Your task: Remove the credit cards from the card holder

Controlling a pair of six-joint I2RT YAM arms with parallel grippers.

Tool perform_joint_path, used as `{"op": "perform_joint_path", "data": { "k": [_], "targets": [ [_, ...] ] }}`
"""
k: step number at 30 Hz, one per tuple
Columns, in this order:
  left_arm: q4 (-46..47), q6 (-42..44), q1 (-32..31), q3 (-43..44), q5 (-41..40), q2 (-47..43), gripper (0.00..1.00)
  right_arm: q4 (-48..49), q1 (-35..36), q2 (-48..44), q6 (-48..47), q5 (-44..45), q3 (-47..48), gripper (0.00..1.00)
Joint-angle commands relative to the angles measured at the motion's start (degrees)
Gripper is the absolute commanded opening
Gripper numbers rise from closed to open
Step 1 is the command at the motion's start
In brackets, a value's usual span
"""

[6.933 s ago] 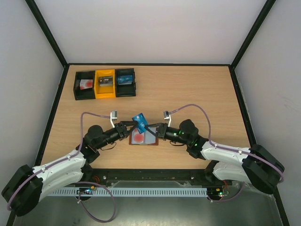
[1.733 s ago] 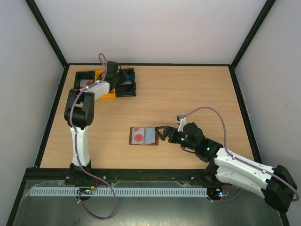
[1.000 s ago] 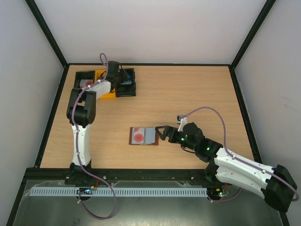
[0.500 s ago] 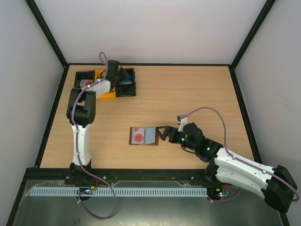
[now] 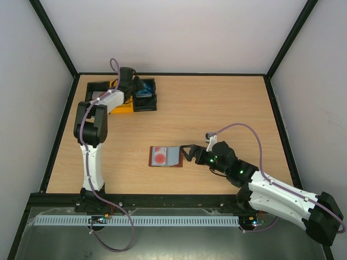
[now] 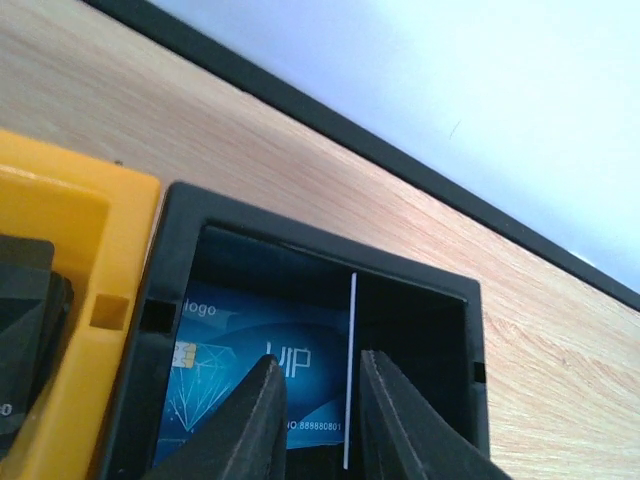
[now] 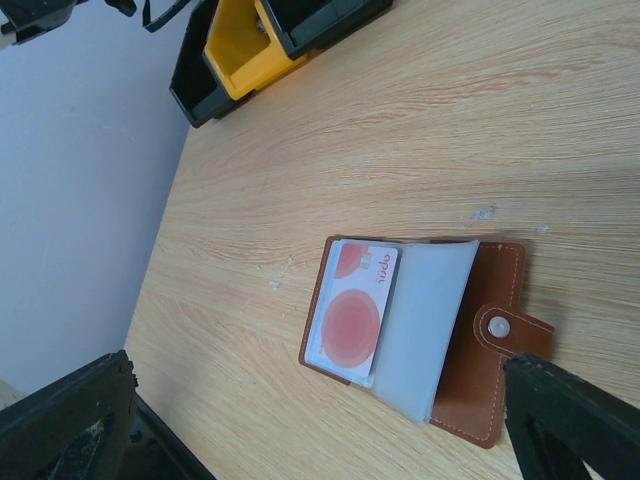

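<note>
Counting progress, I see the blue card [image 6: 230, 370] lying flat in the black bin [image 6: 300, 245] just beneath my left end effector [image 6: 318, 358], its fingers narrowly parted with another card between them. Just ahead of my wide-spread right end effector [image 5: 185, 154], the card holder [image 7: 490, 290] lies open, a red-and-white card [image 7: 355, 320] left inside.

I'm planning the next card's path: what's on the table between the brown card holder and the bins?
Nothing; the top view shows bare wooden table between the card holder and the row of bins.
</note>
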Motion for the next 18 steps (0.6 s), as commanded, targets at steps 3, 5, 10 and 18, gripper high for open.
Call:
{"op": "perform_joint_path", "data": {
  "k": [3, 5, 10, 18],
  "targets": [
    [0.7, 1.8, 0.3, 0.2, 2.2, -3.7, 0.16, -0.5, -0.1, -0.9, -1.0, 1.1, -0.1, 0.98],
    [2.3, 1.7, 0.3, -0.5, 4.1, -3.8, 0.13, -0.9, -0.1, -1.1, -0.9, 1.1, -0.1, 0.98],
    [5.9, 0.8, 0.2, -0.7, 8.8, -2.4, 0.09, -1.4, -0.1, -2.1, -0.8, 1.8, -0.5, 0.98],
    [4.1, 1.6, 0.1, 1.8, 8.2, 1.8, 0.08, -1.6, -0.2, -1.6, -1.2, 2.4, 0.1, 0.98]
  ]
}}
